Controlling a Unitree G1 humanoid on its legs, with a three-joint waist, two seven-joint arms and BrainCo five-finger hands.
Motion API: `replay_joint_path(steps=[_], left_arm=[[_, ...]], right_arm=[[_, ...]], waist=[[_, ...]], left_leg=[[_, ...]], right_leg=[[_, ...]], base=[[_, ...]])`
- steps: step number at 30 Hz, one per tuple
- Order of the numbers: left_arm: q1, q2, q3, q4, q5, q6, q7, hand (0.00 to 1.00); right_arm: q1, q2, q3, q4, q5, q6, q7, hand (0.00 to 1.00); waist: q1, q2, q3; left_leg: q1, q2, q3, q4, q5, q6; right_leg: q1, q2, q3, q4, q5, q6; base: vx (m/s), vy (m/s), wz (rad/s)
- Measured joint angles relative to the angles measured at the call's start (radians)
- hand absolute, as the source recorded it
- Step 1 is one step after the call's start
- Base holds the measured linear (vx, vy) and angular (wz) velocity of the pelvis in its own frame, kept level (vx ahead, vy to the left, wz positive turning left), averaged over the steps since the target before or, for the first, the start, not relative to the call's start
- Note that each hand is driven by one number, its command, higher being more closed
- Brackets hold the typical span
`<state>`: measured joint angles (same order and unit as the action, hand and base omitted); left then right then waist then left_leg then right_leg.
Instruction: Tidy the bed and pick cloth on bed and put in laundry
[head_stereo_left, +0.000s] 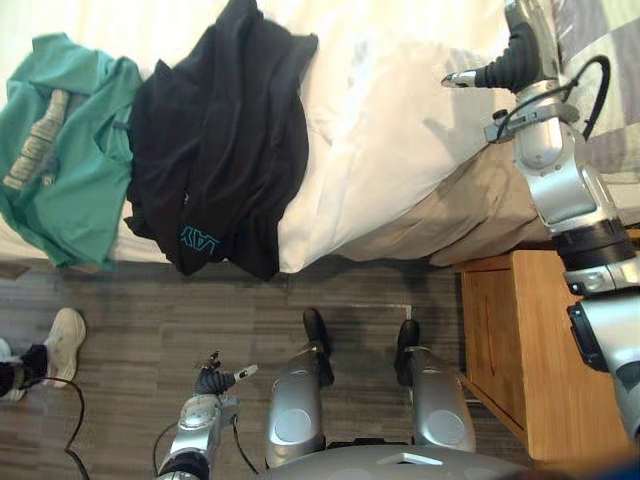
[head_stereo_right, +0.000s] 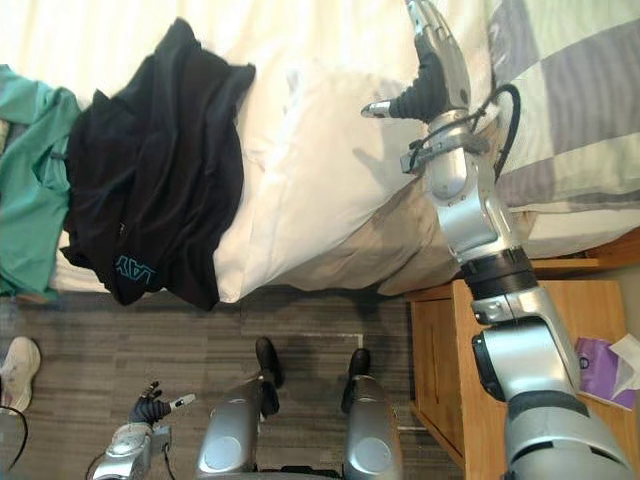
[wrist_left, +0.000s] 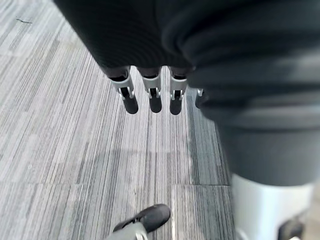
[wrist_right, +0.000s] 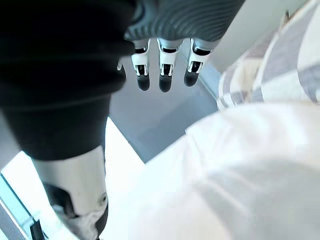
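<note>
Purple card makes up the one container I see: a tissue box (head_stereo_right: 597, 368) on the wooden nightstand (head_stereo_left: 520, 340) at 4 o'clock, with a white tissue standing out of its top.

The task's clothes lie on the bed (head_stereo_left: 400, 120). A black garment (head_stereo_left: 220, 140) sits at 11 o'clock in a heap, and its lower part hangs over the near edge of the mattress toward the floor (head_stereo_left: 150, 320). A green T-shirt (head_stereo_left: 60, 150) lies just beside it at 10 o'clock, touching it and also drooping over that edge. From 12 to 2 o'clock the white cover is rumpled, and a grey-and-cream checked quilt (head_stereo_right: 570, 90) lies beyond it at 2 o'clock.

The bed's near edge runs from 9 to 3 o'clock, and the nightstand stands close against its corner. Open grey floor lies between the bed and me. A person's pale shoe (head_stereo_left: 62, 342) stands on it at 8 o'clock.

My right robot hand (head_stereo_left: 518, 55) is over the white cover at 1 o'clock, released, fingers straight, thumb out, grasping nothing. My left robot hand (head_stereo_left: 212, 381) hangs low at 7 o'clock above the floor, likewise released with nothing in it.
</note>
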<state>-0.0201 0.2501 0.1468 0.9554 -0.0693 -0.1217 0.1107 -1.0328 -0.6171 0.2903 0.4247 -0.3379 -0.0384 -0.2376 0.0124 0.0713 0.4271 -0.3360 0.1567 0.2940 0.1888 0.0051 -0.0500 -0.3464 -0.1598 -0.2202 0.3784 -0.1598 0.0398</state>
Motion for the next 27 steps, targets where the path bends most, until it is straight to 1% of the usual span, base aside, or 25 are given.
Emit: replay_joint_path(steps=[3, 4, 7, 8, 9, 10, 14, 17, 19, 21, 22, 24, 27], left_arm=[[-0.034, 0.014, -0.037, -0.010, -0.002, -0.012, -0.001, 0.00], [-0.044, 0.015, -0.046, -0.021, -0.015, -0.016, 0.000, 0.00], [-0.060, 0.005, -0.078, -0.055, -0.029, -0.017, -0.001, 0.00], [-0.060, 0.002, -0.078, -0.063, -0.029, -0.016, -0.001, 0.00], [-0.062, -0.002, -0.079, -0.079, -0.029, -0.017, -0.001, 0.00], [-0.064, -0.004, -0.084, -0.092, -0.029, -0.017, -0.001, 0.00], [-0.072, -0.009, -0.104, -0.130, -0.030, -0.020, -0.002, 0.00], [-0.072, -0.018, -0.107, -0.140, -0.030, -0.020, -0.003, 0.00], [-0.072, -0.032, -0.107, -0.138, -0.030, -0.019, -0.003, 0.00], [-0.072, -0.050, -0.111, -0.137, -0.030, -0.018, -0.003, 0.00], [-0.071, -0.049, -0.114, -0.137, -0.030, -0.018, -0.003, 0.00], [-0.065, -0.044, -0.117, -0.127, -0.029, -0.019, -0.004, 0.00], [-0.035, -0.042, -0.117, -0.107, -0.027, -0.017, -0.019, 0.00]], right_arm=[[-0.040, -0.004, 0.007, 0.078, 0.000, 0.004, 0.001, 0.00], [-0.040, -0.004, 0.008, 0.084, 0.000, 0.007, 0.001, 0.00], [-0.041, 0.004, 0.011, 0.082, 0.001, 0.011, -0.003, 0.00], [-0.041, 0.012, 0.011, 0.082, 0.001, 0.012, -0.003, 0.00], [-0.041, 0.025, 0.013, 0.077, 0.001, 0.014, -0.004, 1.00], [-0.041, 0.037, 0.019, 0.065, 0.001, 0.017, -0.006, 1.00], [-0.040, 0.071, 0.035, 0.017, 0.003, 0.022, -0.011, 1.00], [-0.033, 0.099, 0.035, 0.007, 0.010, 0.024, -0.011, 1.00], [-0.008, 0.101, 0.033, -0.020, 0.011, 0.025, -0.013, 1.00], [0.048, 0.108, 0.023, -0.043, 0.011, 0.032, -0.012, 1.00], [0.070, 0.111, 0.017, -0.054, 0.011, 0.032, -0.013, 1.00], [0.152, 0.136, -0.023, -0.076, 0.011, 0.032, -0.012, 1.00], [0.285, 0.139, -0.077, -0.108, 0.010, 0.030, -0.012, 1.00]], waist=[[0.015, 0.018, 0.028], [0.024, 0.018, 0.037], [0.037, 0.017, 0.044], [0.035, 0.017, 0.045], [0.036, 0.017, 0.045], [0.032, 0.017, 0.045], [0.032, 0.016, 0.046], [0.033, 0.016, 0.046], [0.033, 0.014, 0.045], [0.033, 0.011, 0.044], [0.033, 0.006, 0.042], [0.034, -0.010, 0.038], [0.026, -0.032, 0.026]], left_leg=[[-0.045, 0.000, -0.012, 0.030, -0.001, 0.002], [-0.064, -0.001, -0.011, 0.044, -0.004, 0.006], [-0.111, -0.001, 0.000, 0.083, -0.012, 0.015], [-0.121, -0.001, -0.001, 0.096, -0.015, 0.016], [-0.137, 0.002, 0.000, 0.118, -0.023, 0.015], [-0.148, 0.005, 0.002, 0.138, -0.032, 0.016], [-0.178, 0.023, 0.013, 0.199, -0.061, 0.015], [-0.181, 0.034, 0.018, 0.217, -0.070, 0.014], [-0.178, 0.035, 0.020, 0.221, -0.072, 0.016], [-0.153, 0.035, 0.026, 0.218, -0.074, 0.017], [-0.141, 0.034, 0.029, 0.215, -0.074, 0.017], [-0.091, 0.032, 0.039, 0.191, -0.073, 0.016], [-0.013, 0.021, 0.052, 0.131, -0.063, 0.010]], right_leg=[[-0.051, -0.008, 0.015, 0.052, -0.003, -0.002], [-0.077, -0.016, 0.017, 0.082, -0.010, -0.005], [-0.147, -0.035, 0.044, 0.161, -0.038, -0.004], [-0.155, -0.037, 0.045, 0.170, -0.045, -0.006], [-0.169, -0.042, 0.048, 0.188, -0.056, -0.006], [-0.176, -0.049, 0.049, 0.203, -0.075, -0.006], [-0.209, -0.050, 0.062, 0.251, -0.102, -0.007], [-0.208, -0.048, 0.061, 0.258, -0.104, -0.007], [-0.200, -0.049, 0.060, 0.259, -0.103, -0.008], [-0.166, -0.051, 0.054, 0.250, -0.102, -0.007], [-0.158, -0.051, 0.054, 0.246, -0.102, -0.006], [-0.113, -0.049, 0.054, 0.224, -0.102, -0.006], [-0.046, -0.042, 0.063, 0.166, -0.089, 0.009]], base=[[-0.04, 0.027, 0.13], [-0.04, 0.011, 0.12], [-0.05, -0.029, 0.05], [-0.08, -0.047, 0.01], [-0.08, -0.031, 0.04], [-0.09, -0.035, 0.03], [-0.10, -0.048, -0.07], [-0.03, -0.026, -0.04], [0.03, -0.009, 0.02], [0.07, -0.015, 0.06], [0.09, -0.014, 0.02], [0.10, -0.020, -0.08], [0.09, -0.010, -0.13]])
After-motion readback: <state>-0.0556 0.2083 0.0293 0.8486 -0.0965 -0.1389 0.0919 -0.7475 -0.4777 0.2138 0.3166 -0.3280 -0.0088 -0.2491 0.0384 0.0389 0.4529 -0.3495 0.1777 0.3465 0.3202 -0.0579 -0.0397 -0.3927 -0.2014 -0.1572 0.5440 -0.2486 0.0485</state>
